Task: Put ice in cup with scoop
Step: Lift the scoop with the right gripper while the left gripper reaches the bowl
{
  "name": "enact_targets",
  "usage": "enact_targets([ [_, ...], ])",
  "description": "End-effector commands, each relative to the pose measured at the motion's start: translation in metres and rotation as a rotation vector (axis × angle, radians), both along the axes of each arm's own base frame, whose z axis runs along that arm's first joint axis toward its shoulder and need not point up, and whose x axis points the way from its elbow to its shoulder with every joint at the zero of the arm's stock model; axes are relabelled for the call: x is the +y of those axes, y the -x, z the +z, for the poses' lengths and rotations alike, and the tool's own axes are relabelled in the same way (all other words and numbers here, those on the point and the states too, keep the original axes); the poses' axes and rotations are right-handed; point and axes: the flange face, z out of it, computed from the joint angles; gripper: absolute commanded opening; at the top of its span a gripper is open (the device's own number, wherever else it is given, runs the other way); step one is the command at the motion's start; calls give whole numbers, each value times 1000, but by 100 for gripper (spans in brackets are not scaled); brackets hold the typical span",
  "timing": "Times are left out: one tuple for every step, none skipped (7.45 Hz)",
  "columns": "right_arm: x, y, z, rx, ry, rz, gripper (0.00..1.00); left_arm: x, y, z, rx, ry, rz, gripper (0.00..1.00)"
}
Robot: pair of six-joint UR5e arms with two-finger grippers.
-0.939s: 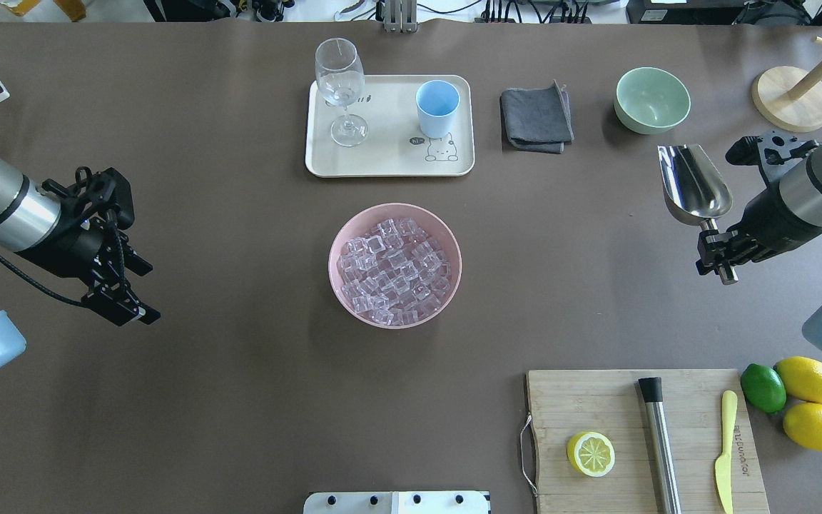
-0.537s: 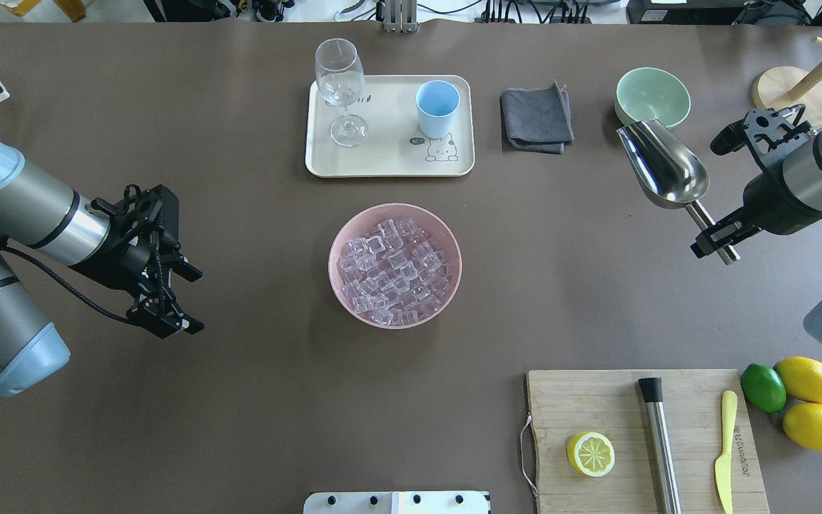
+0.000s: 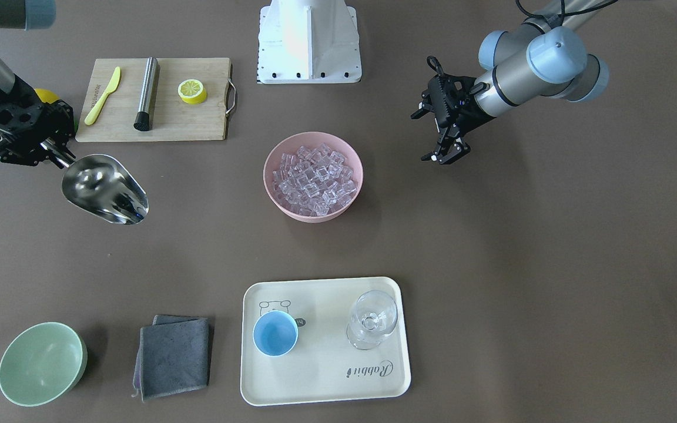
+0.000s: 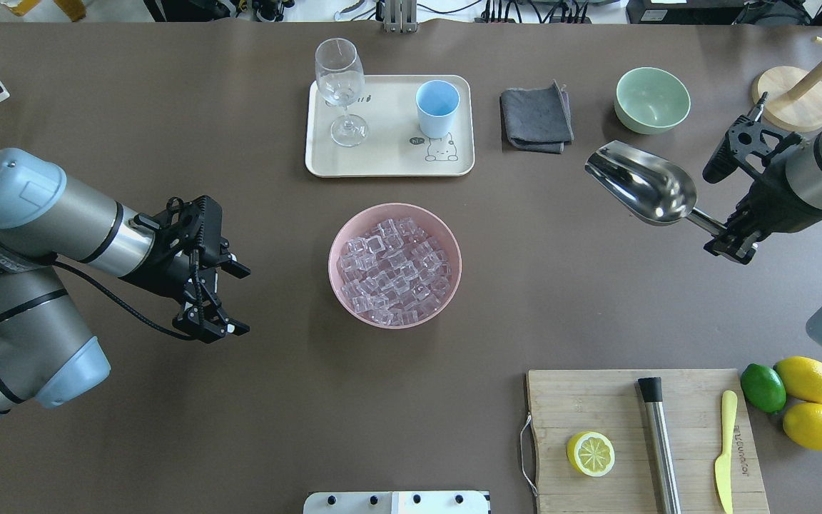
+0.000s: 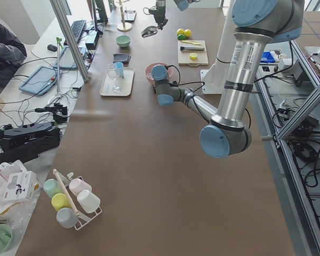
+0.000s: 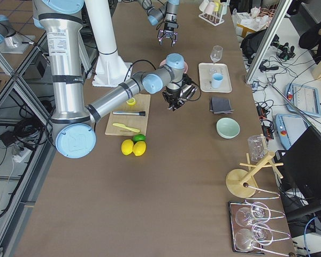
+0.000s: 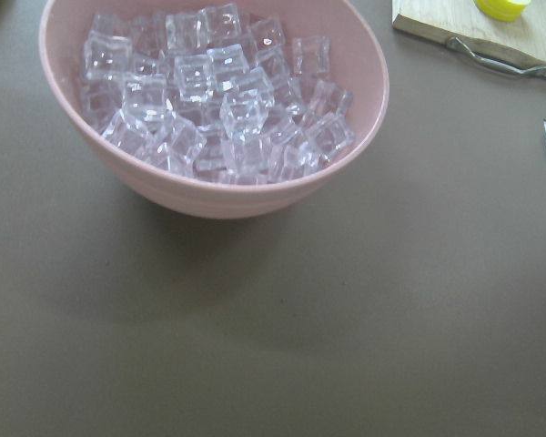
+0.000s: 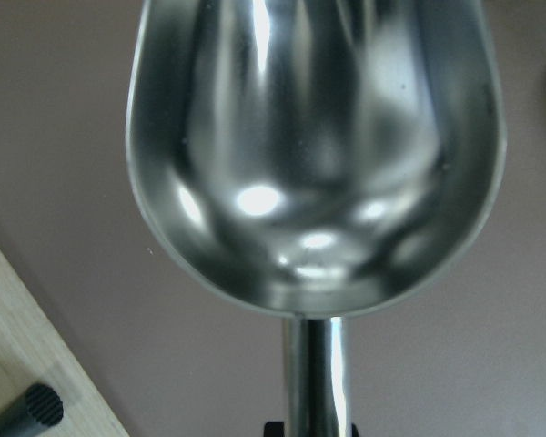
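Overhead, opposing front, sharing ice [image 4: 393, 270]

Left end effector [image 4: 240, 300] moved nearer pink bowl [image 4: 332, 265]; scoop [image 4: 643, 189] swung, mouth now leftward, perhaps slightly higher.

Soft, even light falls from above on the brown tabletop [image 4: 240, 428] — bright, with no hard shadows, only a faint dark patch beside the pink bowl [image 3: 315, 218]. The scoop [image 8: 314, 164] throws white glare spots and looks slightly soft up close. The ice [image 7: 218, 91] glints sharply — both side views lean toward their edges.
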Motion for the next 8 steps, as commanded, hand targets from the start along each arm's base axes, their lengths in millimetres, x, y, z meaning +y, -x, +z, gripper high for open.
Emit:
enact_targets([
  [16,-17,-22,82,-268,-282,0,-19,-56,-4,122,-111,2,99],
  [16,-23,-31,154,-389,-409,0,-23,-57,4,161,-155,-42,99],
  [14,-25,-48,190,-444,-497,0,-16,-62,5,178,-170,-39,99],
  [4,-28,-64,296,-506,-588,0,-21,-67,17,188,-221,-33,99],
  [-24,-22,-91,422,-553,-725,0,-32,-82,19,186,-280,-23,99],
  [-44,-8,-102,437,-538,-763,0,-38,-90,18,183,-277,-25,99],
  [-56,0,-103,443,-528,-766,0,-42,-97,18,186,-278,-27,99],
  [-72,12,-120,439,-538,-769,0,-46,-104,20,191,-281,-27,99],
])
